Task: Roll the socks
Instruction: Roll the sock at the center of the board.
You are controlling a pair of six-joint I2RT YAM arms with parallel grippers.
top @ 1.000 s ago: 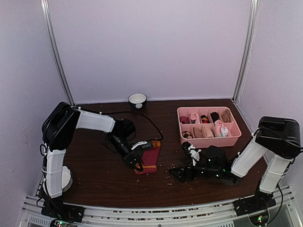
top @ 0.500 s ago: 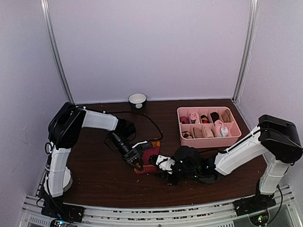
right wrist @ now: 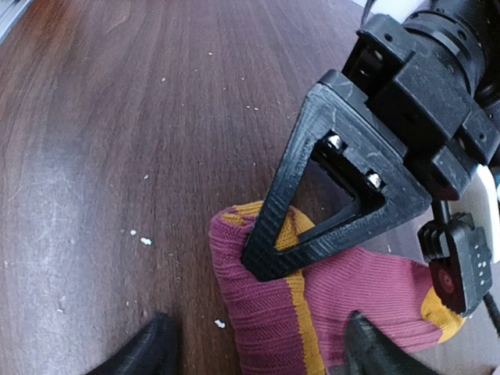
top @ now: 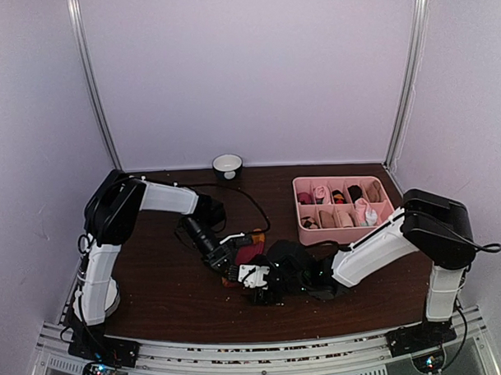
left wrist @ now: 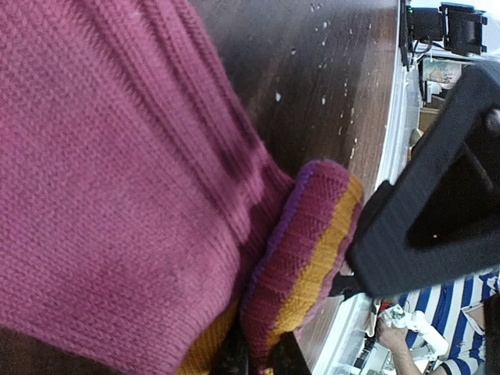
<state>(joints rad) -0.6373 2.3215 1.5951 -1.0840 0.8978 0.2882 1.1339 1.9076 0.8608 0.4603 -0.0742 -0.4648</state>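
A dark red sock point(top: 251, 251) with orange bands lies on the brown table at centre left. In the left wrist view the sock point(left wrist: 117, 180) fills the left half of the frame, and my left gripper point(left wrist: 259, 361) is shut on its folded striped cuff point(left wrist: 308, 234). The top view shows the left gripper point(top: 226, 260) at the sock's left edge. My right gripper point(top: 255, 279) sits at the sock's near end. Seen from the right wrist, the right gripper point(right wrist: 262, 351) is open, its fingertips point(right wrist: 152, 348) either side of the cuff point(right wrist: 266, 312). The left gripper's black triangular finger point(right wrist: 336, 180) presses on the cuff.
A pink divided tray point(top: 347, 233) holding small rolled socks stands at the right. A small white bowl point(top: 227, 164) sits at the back edge. A black cable point(top: 251, 205) loops behind the sock. White crumbs point(right wrist: 141, 238) dot the wood.
My right arm has moved a little left from beside the sock to its near end. The left gripper has kept its hold and barely moved.
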